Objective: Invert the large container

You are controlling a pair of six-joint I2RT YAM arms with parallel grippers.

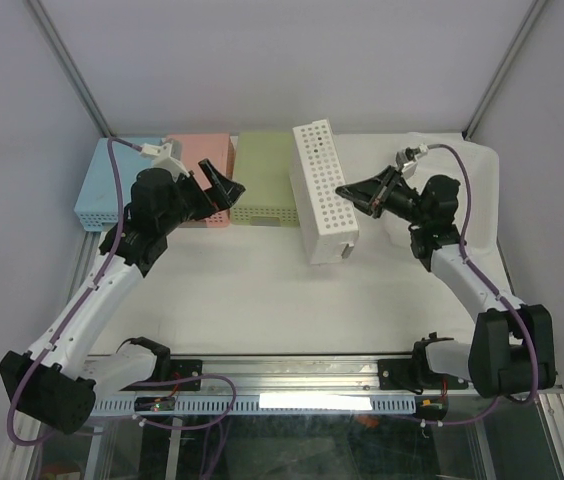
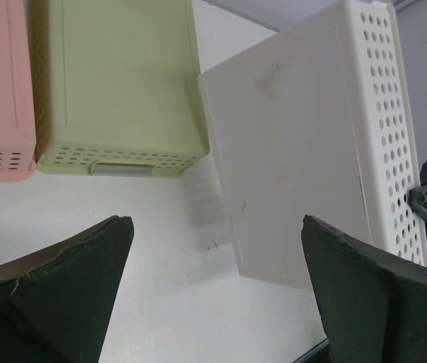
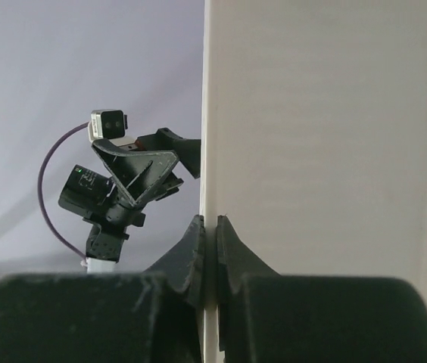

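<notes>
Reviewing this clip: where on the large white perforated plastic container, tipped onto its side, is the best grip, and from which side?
Probably the thin wall edge on the right side of the large white perforated plastic container, coming from the right. Its broad flat base faces left, too wide to span; the right gripper is shut on that edge.

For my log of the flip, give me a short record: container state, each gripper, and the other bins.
large container: white, perforated, tipped up on one side, not yet upside down
right gripper: shut on its wall
left gripper: open, apart from it
others: green bin, pink bin, blue bin, in a row at the back
</notes>
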